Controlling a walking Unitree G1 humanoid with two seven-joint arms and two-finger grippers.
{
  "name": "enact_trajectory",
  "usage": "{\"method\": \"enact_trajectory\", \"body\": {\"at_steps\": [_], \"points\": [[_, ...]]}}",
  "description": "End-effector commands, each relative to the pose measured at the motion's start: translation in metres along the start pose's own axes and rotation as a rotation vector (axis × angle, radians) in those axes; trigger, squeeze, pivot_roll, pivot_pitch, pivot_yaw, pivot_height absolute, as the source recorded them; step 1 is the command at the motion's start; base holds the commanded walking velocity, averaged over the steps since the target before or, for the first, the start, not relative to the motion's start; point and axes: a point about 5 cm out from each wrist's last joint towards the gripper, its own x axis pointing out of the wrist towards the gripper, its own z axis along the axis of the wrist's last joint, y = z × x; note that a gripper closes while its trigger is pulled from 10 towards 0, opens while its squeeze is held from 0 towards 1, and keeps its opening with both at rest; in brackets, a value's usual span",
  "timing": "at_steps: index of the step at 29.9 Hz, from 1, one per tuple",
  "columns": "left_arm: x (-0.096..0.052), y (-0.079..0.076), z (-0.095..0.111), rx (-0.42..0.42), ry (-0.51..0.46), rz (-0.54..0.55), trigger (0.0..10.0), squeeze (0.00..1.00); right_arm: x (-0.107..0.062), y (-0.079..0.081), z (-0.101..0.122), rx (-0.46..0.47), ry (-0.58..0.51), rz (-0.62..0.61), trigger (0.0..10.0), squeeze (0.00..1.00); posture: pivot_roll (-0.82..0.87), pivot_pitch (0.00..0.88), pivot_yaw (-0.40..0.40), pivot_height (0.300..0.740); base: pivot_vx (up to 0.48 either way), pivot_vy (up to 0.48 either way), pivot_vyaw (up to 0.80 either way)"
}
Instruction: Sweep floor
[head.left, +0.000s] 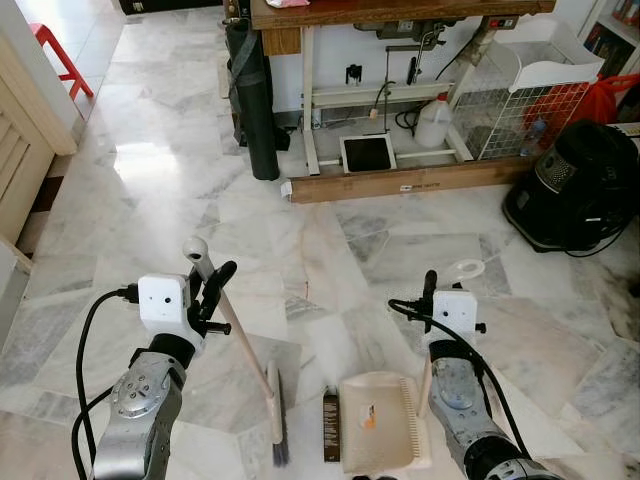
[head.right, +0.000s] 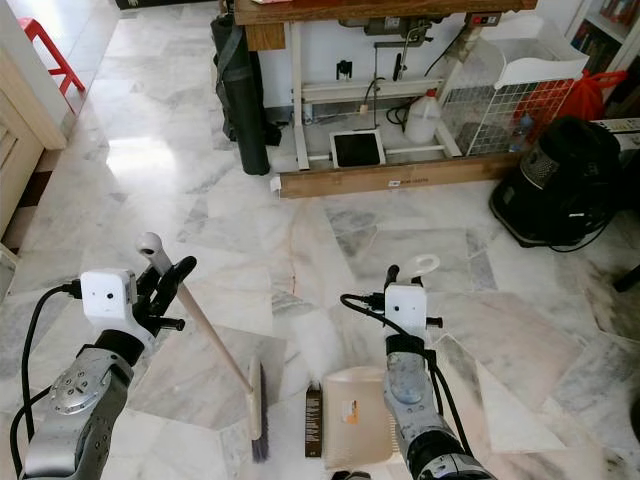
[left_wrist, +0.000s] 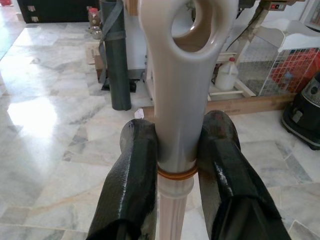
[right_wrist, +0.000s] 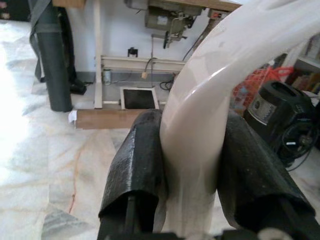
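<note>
My left gripper (head.left: 213, 290) is shut on the cream handle of a broom (head.left: 245, 345), just below the handle's holed end (left_wrist: 192, 25). The handle slants down to the dark bristle head (head.left: 278, 432) on the marble floor in front of me. My right gripper (head.left: 431, 287) is shut on the curved white handle (right_wrist: 200, 130) of a cream dustpan (head.left: 378, 436), which lies flat on the floor to the right of the broom head. A small dark brown box (head.left: 331, 439) lies between the bristles and the pan.
Ahead stands a sewing table (head.left: 400, 12) with a long cardboard box along its base, a black roll (head.left: 255, 100) and a white jug (head.left: 435, 122). At the right are a wire basket (head.left: 520, 110) and a black vacuum cleaner (head.left: 580, 190). A red stool (head.left: 55, 50) stands far left.
</note>
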Motion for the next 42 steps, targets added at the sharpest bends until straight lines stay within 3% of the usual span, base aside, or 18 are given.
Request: {"method": "enact_trajectory", "body": {"at_steps": [1,13,18,26,31,39,42], "points": [[0.000,-0.001,0.004,0.008,-0.017,-0.013,10.0,0.00,-0.006,0.000,-0.008,-0.017,0.038,0.017,10.0,0.00,0.22,0.145,0.025,0.740,0.000,0.000,0.00],[-0.002,-0.009,-0.009,-0.032,0.074,-0.102,10.0,0.00,-0.015,0.005,-0.018,-0.024,0.096,0.026,10.0,0.00,0.22,0.146,0.027,0.740,0.000,0.000,0.00],[-0.005,-0.012,-0.017,-0.108,0.127,-0.125,10.0,0.00,-0.016,0.004,-0.021,-0.029,0.114,0.027,10.0,0.00,0.22,0.147,0.028,0.740,0.000,0.000,0.00],[-0.009,-0.013,-0.016,-0.095,0.179,-0.196,10.0,0.00,-0.017,0.005,-0.021,-0.028,0.117,0.028,10.0,0.00,0.22,0.144,0.032,0.740,0.000,0.000,0.00],[-0.010,-0.013,-0.017,-0.132,0.218,-0.237,10.0,0.00,-0.017,0.007,-0.021,-0.028,0.119,0.033,10.0,0.00,0.22,0.137,0.035,0.740,0.000,0.000,0.00],[-0.002,-0.016,-0.015,-0.254,0.204,-0.212,10.0,0.00,-0.013,0.007,-0.018,-0.024,0.108,0.029,10.0,0.00,0.21,0.124,0.038,0.740,0.000,0.000,0.00],[0.004,-0.011,-0.007,-0.370,0.165,-0.183,10.0,0.00,-0.011,0.007,-0.015,-0.016,0.097,0.024,10.0,0.00,0.21,0.110,0.039,0.740,0.000,0.000,0.00]]}}
